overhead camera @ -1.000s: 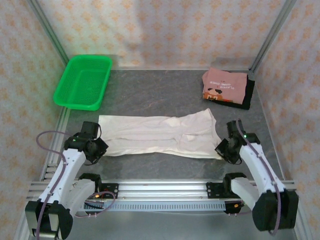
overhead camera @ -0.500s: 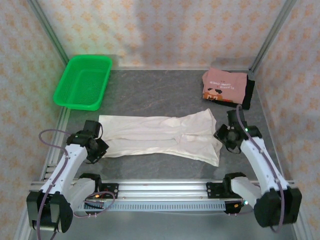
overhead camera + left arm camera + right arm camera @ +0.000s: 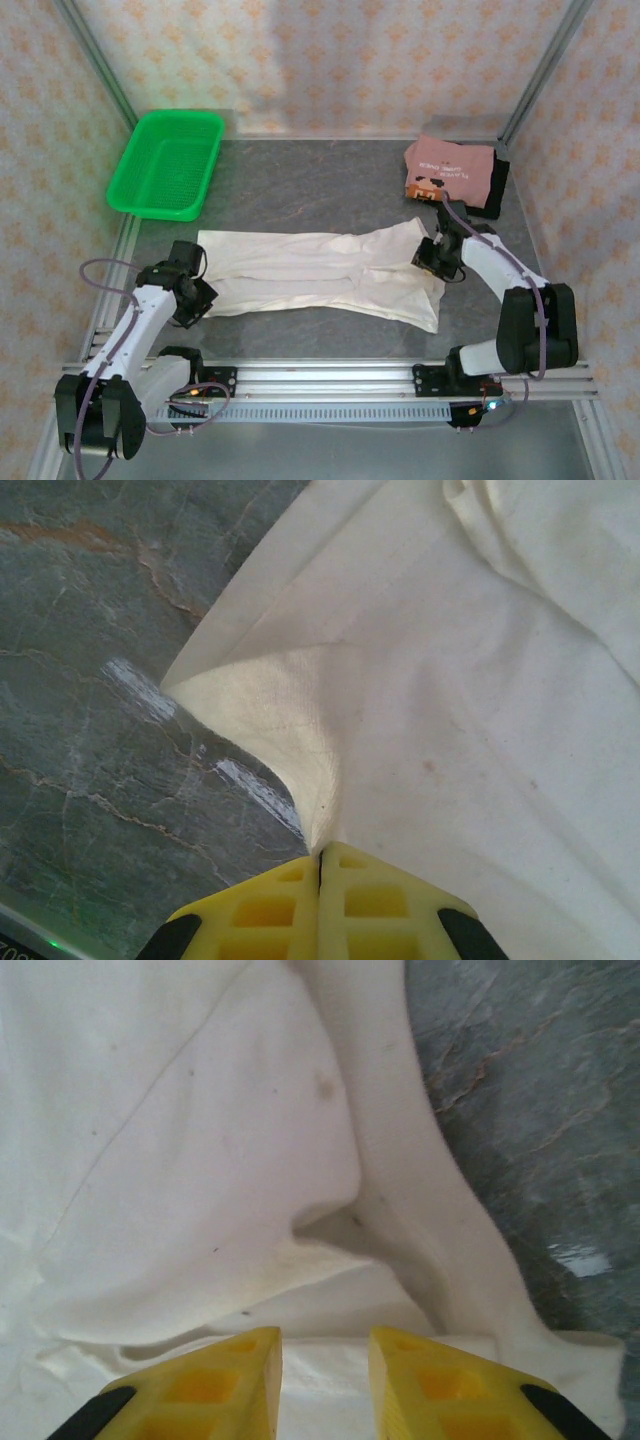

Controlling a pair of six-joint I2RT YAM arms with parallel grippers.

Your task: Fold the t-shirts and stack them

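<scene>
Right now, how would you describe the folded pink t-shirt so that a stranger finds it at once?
At the far right corner of the grey table lies a small folded stack. The dusty-pink t-shirt is its top layer, with dark print, over a black t-shirt.

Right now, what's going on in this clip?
Two arms are working on the cream-white t-shirt spread out on the table. The left gripper has its jaws shut on the shirt's near left corner, pinching it into a peak. The right gripper sits over the shirt's right end, jaws apart, nothing clamped. A folded pink t-shirt lies on a black t-shirt far right; a green basket stands far left.
</scene>
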